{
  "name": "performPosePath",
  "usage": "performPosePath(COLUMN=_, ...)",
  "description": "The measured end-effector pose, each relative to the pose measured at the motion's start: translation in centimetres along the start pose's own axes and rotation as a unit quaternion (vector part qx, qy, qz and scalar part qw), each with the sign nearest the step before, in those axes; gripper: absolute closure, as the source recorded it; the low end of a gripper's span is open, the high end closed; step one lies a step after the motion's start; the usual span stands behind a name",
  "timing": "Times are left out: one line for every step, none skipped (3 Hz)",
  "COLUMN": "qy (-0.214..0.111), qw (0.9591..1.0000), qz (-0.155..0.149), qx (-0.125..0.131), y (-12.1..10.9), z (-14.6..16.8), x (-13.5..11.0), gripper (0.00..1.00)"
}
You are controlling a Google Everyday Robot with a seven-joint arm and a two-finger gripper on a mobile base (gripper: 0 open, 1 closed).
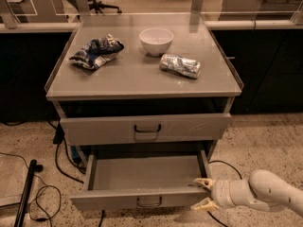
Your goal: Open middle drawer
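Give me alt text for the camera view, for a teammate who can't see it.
The middle drawer stands pulled out, showing its grey inside, with the gripper at its right front corner, fingers spread. Above it is a taller drawer; the cabinet top holds a white bowl, a blue bag and a silver packet.

Single view — high in front, tilted down on cabinet (142,77), fairly near; gripper (202,193) low right beside middle drawer (142,174).

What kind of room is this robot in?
Probably an office or lab: a rolling office chair in the back, a grey drawer cabinet, cables on the floor. The gripper hovers open by the open middle drawer's right front corner.
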State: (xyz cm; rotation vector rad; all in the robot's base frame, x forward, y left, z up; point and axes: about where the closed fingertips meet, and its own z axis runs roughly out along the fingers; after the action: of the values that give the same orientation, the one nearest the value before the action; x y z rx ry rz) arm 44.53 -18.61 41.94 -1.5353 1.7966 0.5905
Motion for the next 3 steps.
performPosePath(qy=-0.006, qw=0.9999, qz=0.011, qx=0.005, y=0.6, z=-1.0, x=0.4, gripper=0.65)
performPosePath(qy=-0.015, qw=0.9996, qz=0.019, qx=0.014, y=1.8, z=-2.7, x=0.6, gripper=0.88)
performPosePath(qy=-0.022, qw=0.9993, qz=0.021, qx=0.022, y=3.0, z=-4.0, x=0.5, gripper=1.0)
